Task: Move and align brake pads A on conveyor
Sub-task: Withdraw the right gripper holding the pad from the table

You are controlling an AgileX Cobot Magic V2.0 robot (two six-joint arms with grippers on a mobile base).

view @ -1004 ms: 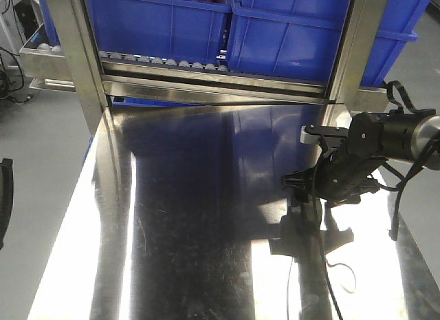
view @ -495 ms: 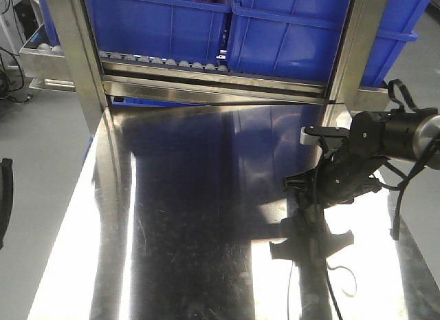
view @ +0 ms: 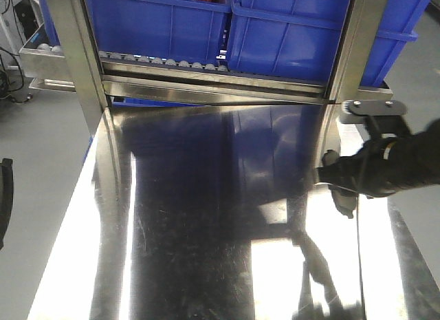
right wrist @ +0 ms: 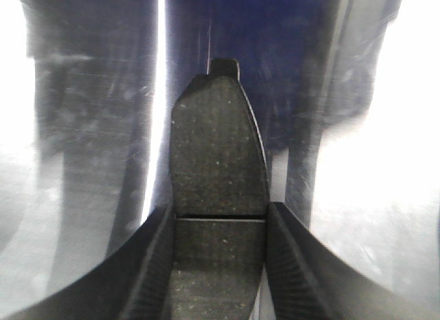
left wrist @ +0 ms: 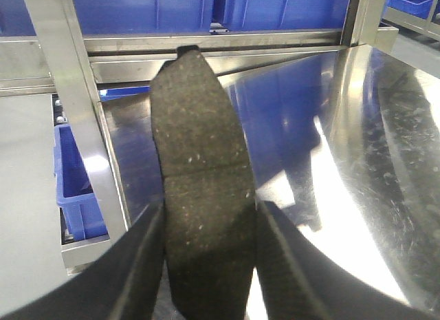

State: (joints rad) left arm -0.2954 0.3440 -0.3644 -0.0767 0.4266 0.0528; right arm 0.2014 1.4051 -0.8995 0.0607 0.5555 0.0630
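Note:
In the left wrist view my left gripper (left wrist: pixel 210 213) is shut with no brake pad in it. Its dark fingers show in front of the left edge of the steel table. My right gripper (right wrist: pixel 218 217) is shut and empty too, held just above the shiny table top. In the front view the right gripper (view: pixel 338 186) is blurred at the table's right side. The conveyor is out of view.
The stainless-steel table (view: pixel 206 230) fills the middle. Behind it stands a roller rack with blue bins (view: pixel 158 24) between steel uprights (view: pixel 75 58) (view: pixel 361 45). A blue crate (left wrist: pixel 75 189) sits low beside the table's left edge, over grey floor.
The right arm has swung to the right and come up off the table top, turning as it went; it is now blurred by motion. Its reflection on the steel has shifted with it.

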